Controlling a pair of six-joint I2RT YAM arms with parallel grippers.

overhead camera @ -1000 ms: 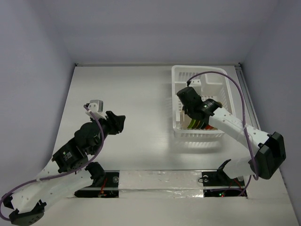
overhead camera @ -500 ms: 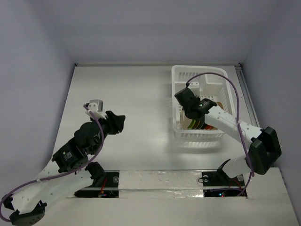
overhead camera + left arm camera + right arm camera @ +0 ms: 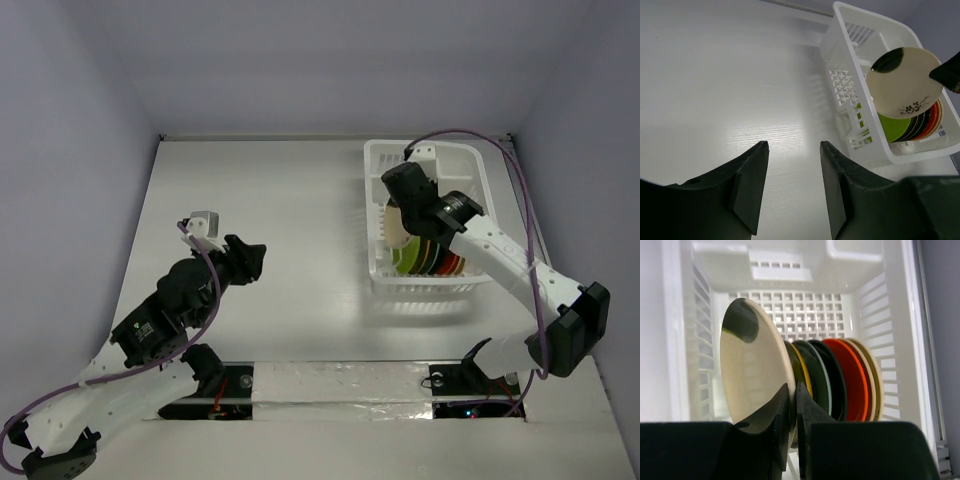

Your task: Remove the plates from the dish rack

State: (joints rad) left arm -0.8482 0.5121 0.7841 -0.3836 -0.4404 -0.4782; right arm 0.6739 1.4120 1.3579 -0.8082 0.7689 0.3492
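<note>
From above, my right gripper (image 3: 403, 207) sits over the left end of the dish rack (image 3: 425, 287), with the beige plate (image 3: 397, 232) hanging under it inside the rack's left wall. My left gripper (image 3: 255, 262) waits well to the left of the rack. In the left wrist view that gripper's jaws stand apart on nothing. The beige plate looks raised above the lime green plate (image 3: 892, 127) beside it, its lower edge about level with the rack's rim. That's my worry: if I swing sideways too low, I think that edge catches the wall and drags the rack. In the right wrist view the fingers are clamped on a thin bit of the plate's rim, so it could pivot or slip and knock the row back to the orange-red plate (image 3: 852, 380).
</note>
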